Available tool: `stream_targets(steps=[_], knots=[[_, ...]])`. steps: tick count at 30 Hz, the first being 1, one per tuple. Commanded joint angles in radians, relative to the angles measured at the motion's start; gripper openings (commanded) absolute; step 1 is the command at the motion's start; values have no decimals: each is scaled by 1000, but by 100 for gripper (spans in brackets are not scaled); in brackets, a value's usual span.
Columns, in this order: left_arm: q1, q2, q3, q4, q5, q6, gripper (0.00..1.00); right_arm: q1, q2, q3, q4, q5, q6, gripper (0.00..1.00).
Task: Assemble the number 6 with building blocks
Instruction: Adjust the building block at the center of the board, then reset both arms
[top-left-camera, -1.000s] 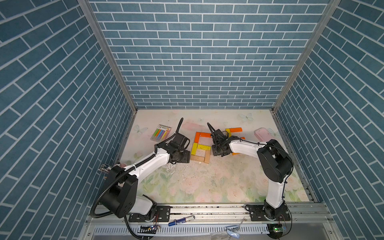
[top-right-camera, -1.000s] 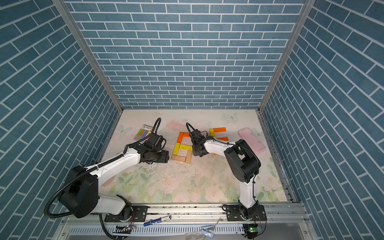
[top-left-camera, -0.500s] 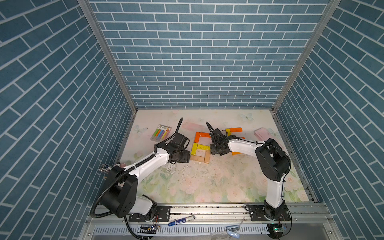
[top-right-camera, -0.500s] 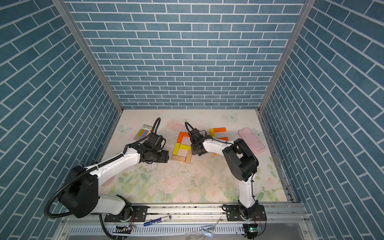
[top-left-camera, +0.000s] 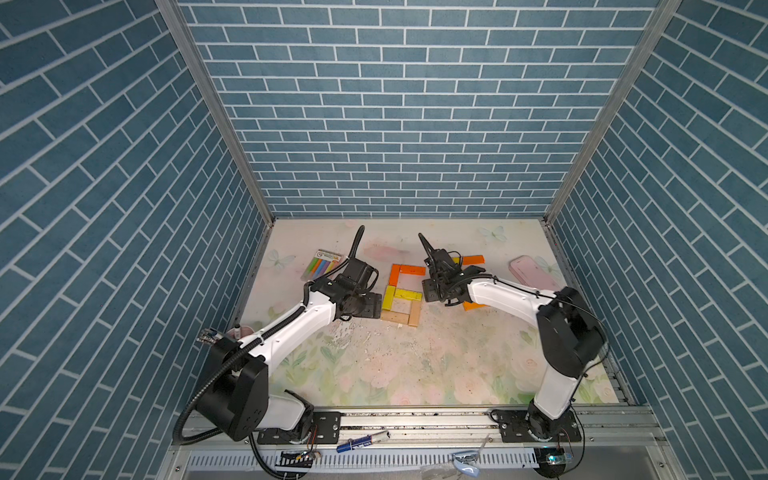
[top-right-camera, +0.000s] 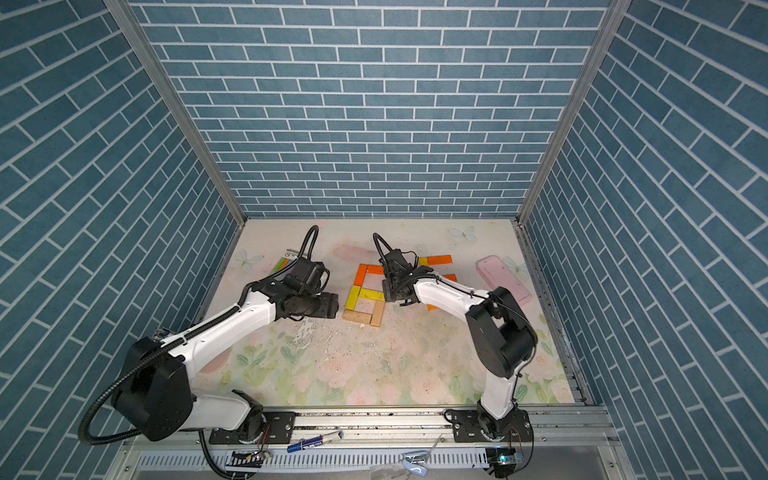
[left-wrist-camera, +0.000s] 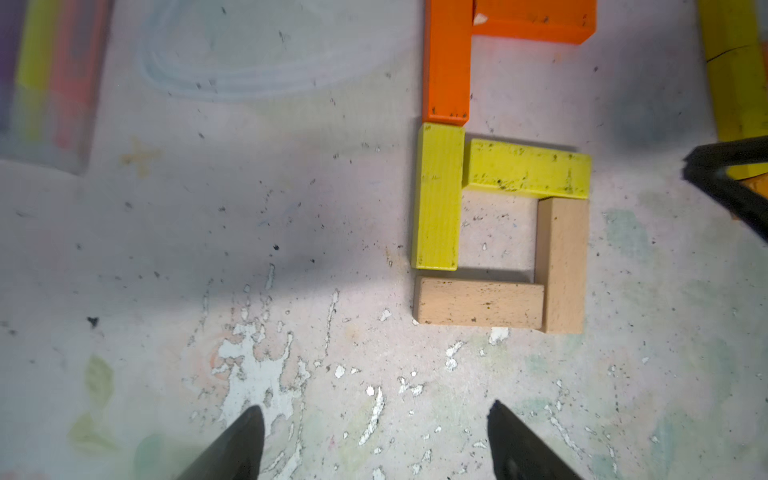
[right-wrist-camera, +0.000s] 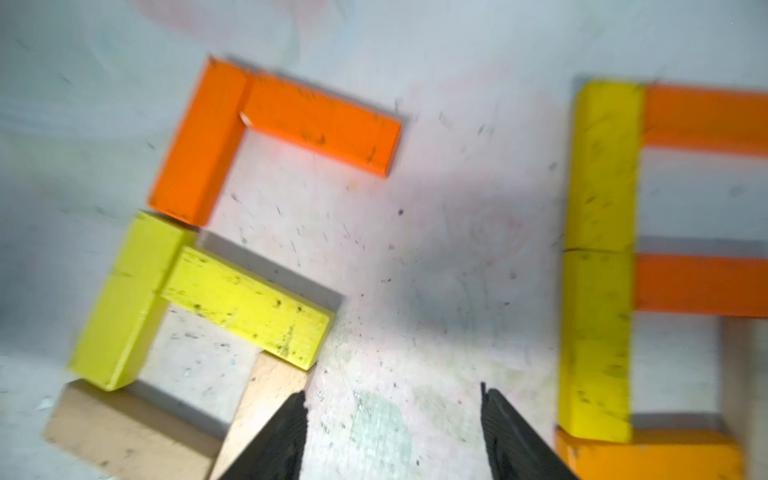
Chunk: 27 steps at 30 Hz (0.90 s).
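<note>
Six building blocks lie flat in a 6 shape (top-left-camera: 401, 293) at the table's middle: two orange (left-wrist-camera: 446, 62) at the far end, two yellow (left-wrist-camera: 438, 199) in the middle, two tan (left-wrist-camera: 478, 301) at the near end. My left gripper (top-left-camera: 372, 305) hovers just left of the shape, open and empty (left-wrist-camera: 375, 407). On the shape's right side my right gripper (top-left-camera: 428, 291) is open with only bare table between its fingers (right-wrist-camera: 392, 390). One of its fingers (right-wrist-camera: 282, 432) stands by the upright tan block (right-wrist-camera: 266, 395); whether they touch I cannot tell.
Spare yellow (right-wrist-camera: 602, 166) and orange blocks (right-wrist-camera: 706, 116) lie grouped right of the right gripper, partly under its arm (top-left-camera: 473, 259). A clear pack of pastel sticks (top-left-camera: 324, 266) sits at the back left and a pink case (top-left-camera: 532, 272) at the back right.
Both grippers' jaws have spread wider. Both arms have lifted, the right one more, and the blocks stay where they were.
</note>
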Motion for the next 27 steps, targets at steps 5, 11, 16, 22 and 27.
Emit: stream_targets(steps=[5,11,16,22,27], knots=[[32,-135,110,-28,-190,205,95,-119,-502,-313,127,278,-259,82],[143,-239,-103,368,-288,425,97,-354,-830,-657,468,321,-330,98],[314,-264,-431,809,-238,442,99,-550,-763,-772,640,264,-303,98],[387,-107,-542,1039,-200,490,99,-675,-521,-814,876,162,-284,98],[483,-4,-568,1222,-74,461,99,-698,-320,-814,1077,131,-302,98]])
